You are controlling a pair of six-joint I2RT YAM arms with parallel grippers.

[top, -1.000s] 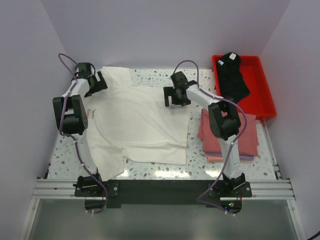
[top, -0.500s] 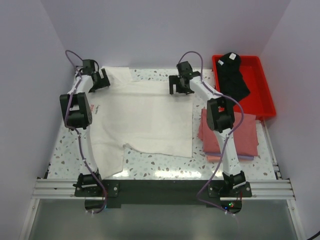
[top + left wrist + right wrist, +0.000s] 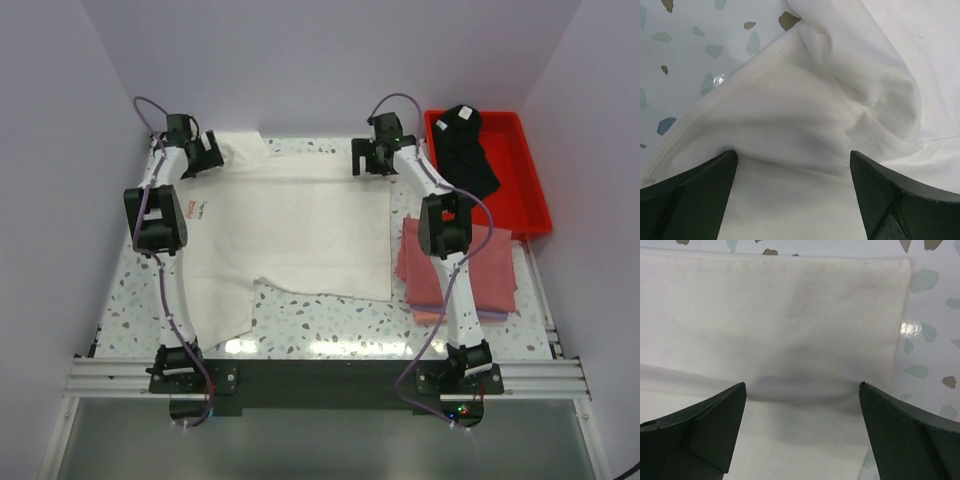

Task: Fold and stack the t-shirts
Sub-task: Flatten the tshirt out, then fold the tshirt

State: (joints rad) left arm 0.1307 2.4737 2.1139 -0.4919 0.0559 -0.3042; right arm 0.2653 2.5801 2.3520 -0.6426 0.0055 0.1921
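Note:
A white t-shirt [image 3: 300, 230] lies spread on the speckled table, a bit of red print [image 3: 192, 210] showing by the left arm. My left gripper [image 3: 200, 155] hovers open over its far left corner, where a sleeve bunches [image 3: 840, 95]; the jaws [image 3: 793, 155] stand wide with cloth below. My right gripper [image 3: 372, 160] is open over the far right corner [image 3: 802, 387], above the flat hem [image 3: 790, 305]. Pink folded t-shirts [image 3: 470, 270] are stacked at the right. A black t-shirt [image 3: 465, 150] lies in the red tray.
The red plastic tray [image 3: 532, 180] sits at the back right corner. Lilac walls close in the table on three sides. The arms' bases and a metal rail [image 3: 320, 378] run along the near edge. Bare speckled tabletop [image 3: 330, 325] shows in front of the white shirt.
Both grippers have moved toward the back edge of the table, the right one also rightward. The white shirt now lies flatter, its near edge farther back and its right edge nearer the pink stack.

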